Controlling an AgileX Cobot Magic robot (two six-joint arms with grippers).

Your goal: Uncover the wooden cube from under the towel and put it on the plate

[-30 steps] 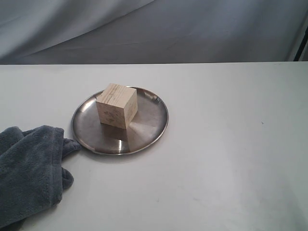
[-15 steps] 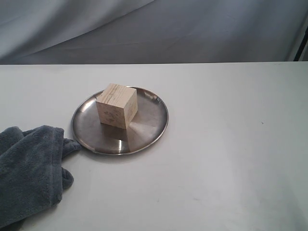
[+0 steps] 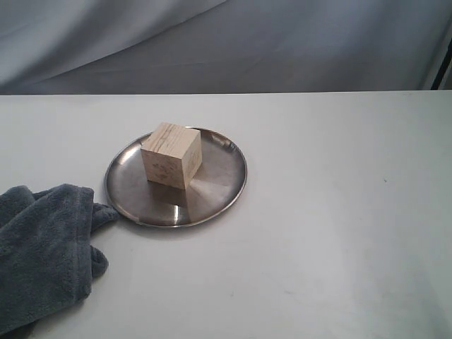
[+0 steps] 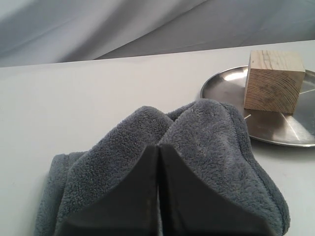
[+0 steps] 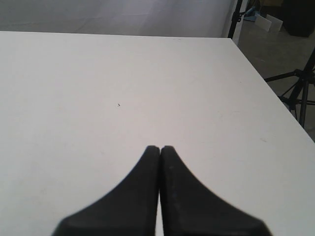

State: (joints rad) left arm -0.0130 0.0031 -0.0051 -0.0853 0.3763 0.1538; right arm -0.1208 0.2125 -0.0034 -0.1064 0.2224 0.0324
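The wooden cube (image 3: 171, 155) stands upright on the steel plate (image 3: 215, 189), a little left of its middle. Crumpled on the table at the lower left lies the grey-blue towel (image 3: 42, 247), one fold just touching the plate's rim. Neither gripper shows in the exterior view. In the left wrist view my left gripper (image 4: 158, 146) is shut, its tips in front of the bunched towel (image 4: 206, 142), with nothing seen between them; the cube (image 4: 272, 81) and plate (image 4: 280, 130) lie beyond. My right gripper (image 5: 160, 147) is shut and empty over bare table.
The white table (image 3: 339, 233) stretches to the right of the plate. A grey cloth backdrop (image 3: 226, 42) hangs behind it. In the right wrist view the table's edge (image 5: 266, 83) and stand legs (image 5: 300, 93) show beyond it.
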